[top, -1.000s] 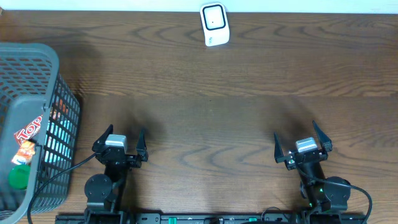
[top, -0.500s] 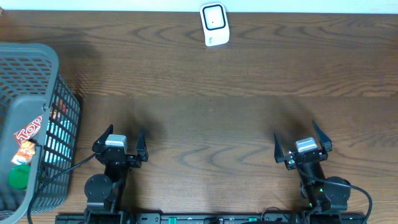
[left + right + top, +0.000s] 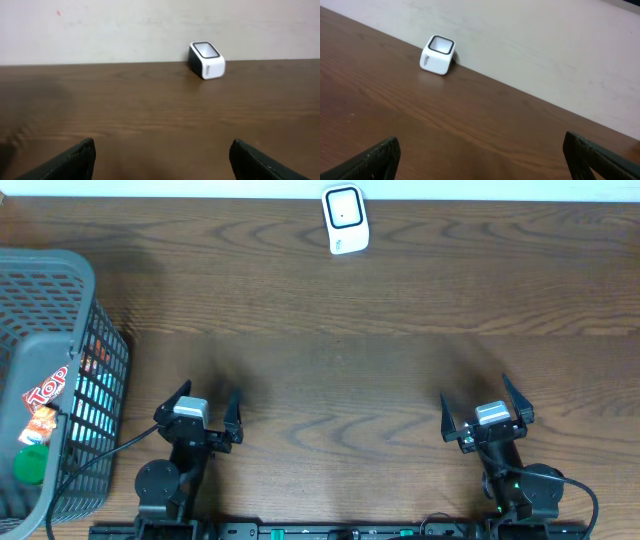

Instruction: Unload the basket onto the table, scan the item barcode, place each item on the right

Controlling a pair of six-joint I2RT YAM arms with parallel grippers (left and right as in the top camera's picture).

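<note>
The fingers (image 3: 75,159) of the left gripper (image 3: 208,402) stand wide apart with nothing between them. In the left wrist view only their two dark tips show, at the bottom corners, with bare brown table (image 3: 340,350) in the gap. The right gripper (image 3: 482,402) is spread just as wide. Its fingers (image 3: 372,159) frame an open stretch of wood and hold nothing.

Both arms sit low at the near edge of the table, well apart from each other, the left one near the basket and the right one out on the other side.

The grey plastic basket (image 3: 50,262) stands at the left edge of the table, just beside the left arm. The goods lie inside it: a red-and-white packet (image 3: 45,392) against the mesh wall and, lower down, something with a round green top (image 3: 30,465). More coloured packaging shows through the mesh, too broken up to name. I cannot see a barcode on any of it.

The scanner (image 3: 345,219), a small white box with a pale, dark-rimmed window in its face, sits at the far edge of the table, close against the pale wall (image 3: 125,25). It is far from both grippers and from the basket. It shows in both wrist views, window tilted upward.
</note>
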